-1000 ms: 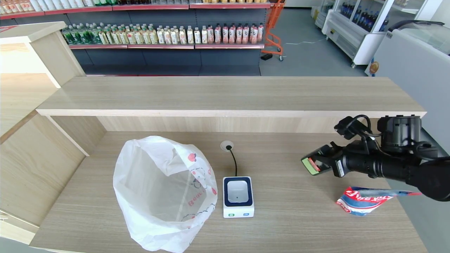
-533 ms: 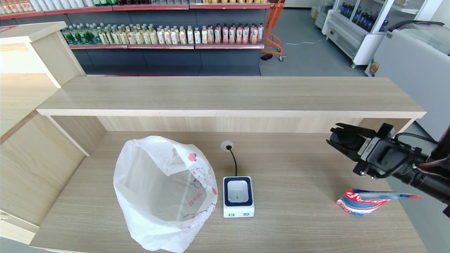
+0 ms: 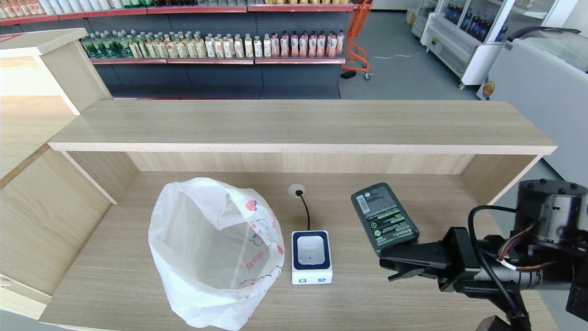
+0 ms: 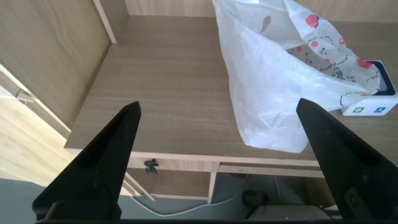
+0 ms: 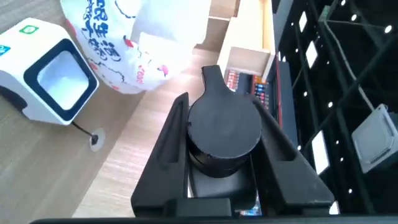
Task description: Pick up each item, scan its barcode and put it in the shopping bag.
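Dark-green pack (image 3: 383,214), label up, in R gripper (image 3: 396,252)

Head view bright, even overhead store light. Soft shadow tucked under raised ledge of counter (image 3: 298,124). Shopping bag (image 3: 216,248) glowing translucent, faint shadow at base. White glare on freezer lid (image 3: 558,46); washed-out patch far left. Shelf rows (image 3: 216,46) bowing near top edge, wide-angle bend. Left wrist view: left gripper (image 4: 219,106) fingers (image 4: 102,168) plain black silhouettes against lit counter. Right wrist view: right gripper (image 5: 216,101) and dark packet (image 5: 224,134) near-black, shopping bag blown white.
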`<state>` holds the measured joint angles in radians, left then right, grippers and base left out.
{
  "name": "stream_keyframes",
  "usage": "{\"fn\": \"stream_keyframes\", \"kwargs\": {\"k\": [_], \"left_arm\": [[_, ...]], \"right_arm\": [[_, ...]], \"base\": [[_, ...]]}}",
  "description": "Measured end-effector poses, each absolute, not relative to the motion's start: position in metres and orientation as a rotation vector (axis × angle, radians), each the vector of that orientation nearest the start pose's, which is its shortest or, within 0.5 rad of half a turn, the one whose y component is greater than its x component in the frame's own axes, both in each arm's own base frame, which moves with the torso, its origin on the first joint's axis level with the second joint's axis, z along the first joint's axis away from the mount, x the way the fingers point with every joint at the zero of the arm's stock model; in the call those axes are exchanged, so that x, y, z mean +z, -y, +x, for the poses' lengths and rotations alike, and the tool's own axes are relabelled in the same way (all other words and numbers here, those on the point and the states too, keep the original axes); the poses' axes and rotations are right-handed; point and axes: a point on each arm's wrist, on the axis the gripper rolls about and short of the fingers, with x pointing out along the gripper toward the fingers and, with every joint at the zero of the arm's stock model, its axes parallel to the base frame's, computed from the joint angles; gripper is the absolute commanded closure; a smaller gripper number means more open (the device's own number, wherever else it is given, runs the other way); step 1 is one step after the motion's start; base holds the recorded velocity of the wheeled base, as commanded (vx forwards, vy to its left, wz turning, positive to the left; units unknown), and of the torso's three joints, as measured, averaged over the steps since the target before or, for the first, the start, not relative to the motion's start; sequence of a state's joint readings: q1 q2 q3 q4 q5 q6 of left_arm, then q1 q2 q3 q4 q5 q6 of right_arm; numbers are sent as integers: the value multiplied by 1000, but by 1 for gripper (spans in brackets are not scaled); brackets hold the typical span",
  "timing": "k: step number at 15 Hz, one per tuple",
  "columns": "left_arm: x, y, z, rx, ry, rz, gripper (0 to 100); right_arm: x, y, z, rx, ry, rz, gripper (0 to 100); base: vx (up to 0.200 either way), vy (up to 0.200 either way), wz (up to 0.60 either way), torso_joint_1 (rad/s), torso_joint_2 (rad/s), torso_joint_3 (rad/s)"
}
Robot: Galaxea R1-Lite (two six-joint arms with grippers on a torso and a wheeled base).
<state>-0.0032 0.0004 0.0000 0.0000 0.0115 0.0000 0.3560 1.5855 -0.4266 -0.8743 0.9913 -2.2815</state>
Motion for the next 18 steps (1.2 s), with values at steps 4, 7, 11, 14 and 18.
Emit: {"fn": "stream_keyframes", "kwargs": {"k": [4,7,11,14,18], "left_arm": [[75,0,-23,8,0,0,0],[75,0,-23,9,0,0,0],[75,0,-23,8,0,0,0],[75,0,-23,9,0,0,0],[75,0,-23,9,0,0,0]], "right_arm": [[140,-106,214,944,1485,-1801,100],[148,-111,216,842,1593,-1820,100],[162,-123,210,699,1773,-1809,100],[161,-134,200,672,1867,-1762,100],[148,-146,182,785,1908,-1678,100]], "base": [[0,0,0,0,0,0],[0,0,0,0,0,0],[0,0,0,0,0,0],[0,0,0,0,0,0],[0,0,0,0,0,0]]}}
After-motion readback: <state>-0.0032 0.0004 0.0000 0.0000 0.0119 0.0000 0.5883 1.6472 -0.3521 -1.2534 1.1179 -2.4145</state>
